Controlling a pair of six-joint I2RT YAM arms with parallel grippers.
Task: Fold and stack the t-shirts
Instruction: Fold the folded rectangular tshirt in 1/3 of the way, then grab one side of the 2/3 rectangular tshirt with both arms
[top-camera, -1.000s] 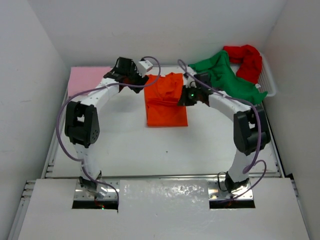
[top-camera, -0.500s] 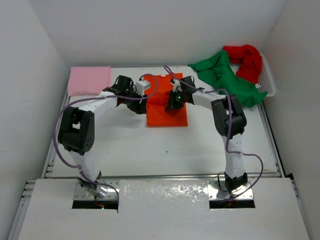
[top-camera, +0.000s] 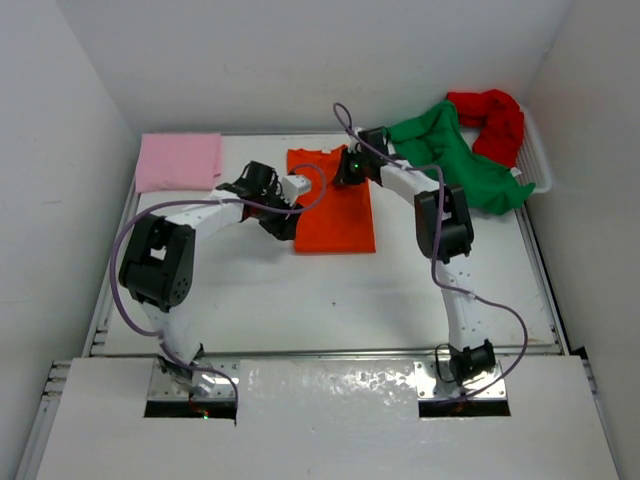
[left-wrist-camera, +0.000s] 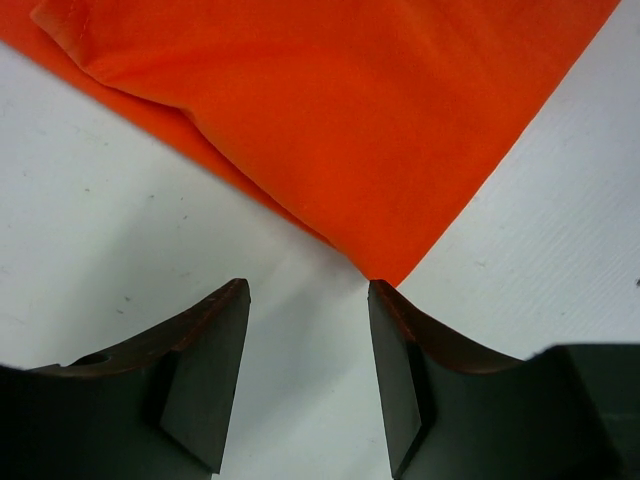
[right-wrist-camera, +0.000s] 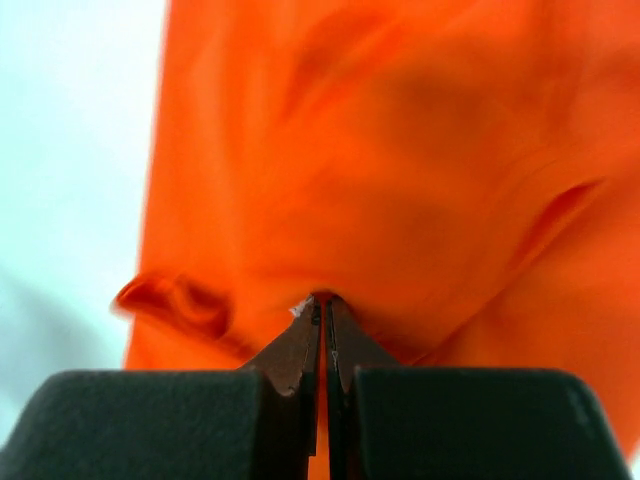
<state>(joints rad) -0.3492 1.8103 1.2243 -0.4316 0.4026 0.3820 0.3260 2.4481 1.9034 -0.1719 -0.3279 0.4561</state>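
Near side: left jaws apart, low over the white table (top-camera: 330, 300), tips just short of the near-left corner of the bright orange cloth t-shirt (left-wrist-camera: 330, 110), spread flat at mid-table. Slide forward, take that corner between the tips, pinch every layer, lift level. Farther: right jaws shut on its far half; hold taut, no tugging. Beyond: folded pink cloth t-shirt (top-camera: 178, 160) far left; green cloth t-shirt (top-camera: 450, 150) and red cloth t-shirt (top-camera: 490, 118) heaped far right.

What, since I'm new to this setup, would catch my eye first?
The orange shirt in the middle, the right end effector shut on its far half. Then the green shirt and red shirt heaped at the far right, and the folded pink shirt at the far left.
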